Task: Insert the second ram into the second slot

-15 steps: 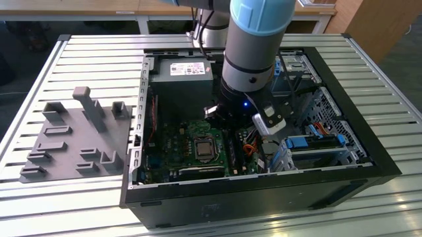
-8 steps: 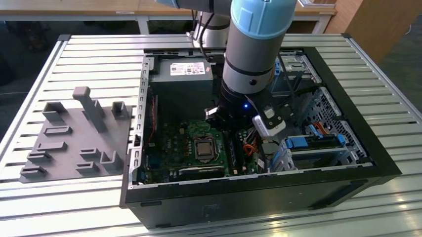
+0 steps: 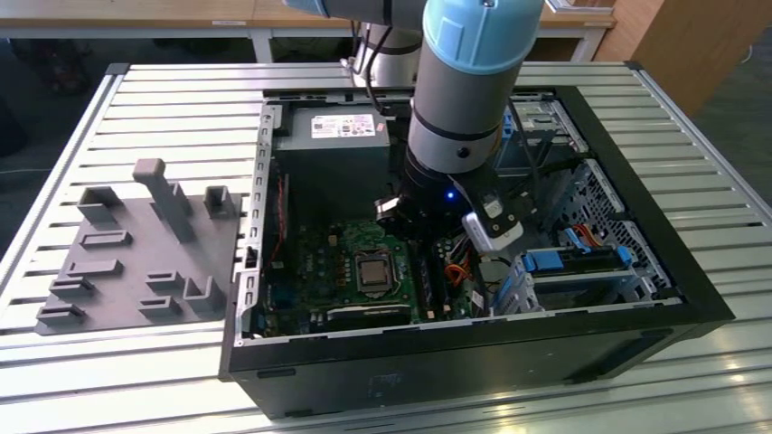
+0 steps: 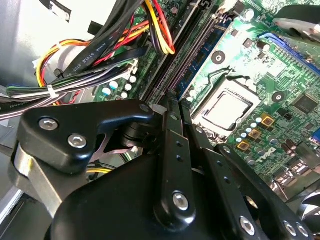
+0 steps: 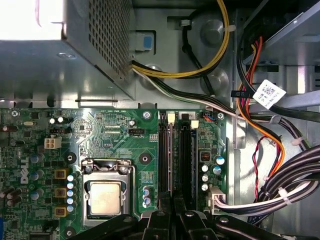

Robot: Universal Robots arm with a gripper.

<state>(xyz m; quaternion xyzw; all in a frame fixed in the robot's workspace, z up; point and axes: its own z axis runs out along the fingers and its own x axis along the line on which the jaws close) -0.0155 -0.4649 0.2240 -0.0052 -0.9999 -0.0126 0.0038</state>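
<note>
Gripper (image 5: 172, 212) closed, low over the motherboard (image 5: 115, 135) memory slots (image 5: 186, 155), the second ram (image 5: 165, 155) seated upright just beyond its fingertips, long axis running straight away along the slot

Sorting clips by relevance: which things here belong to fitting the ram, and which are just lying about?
Job in hand: pincer, low over the memory slots; motherboard.

Lying about: power supply; cable bundle; processor socket; blue drive clip; grey holder tray beside the case.
</note>
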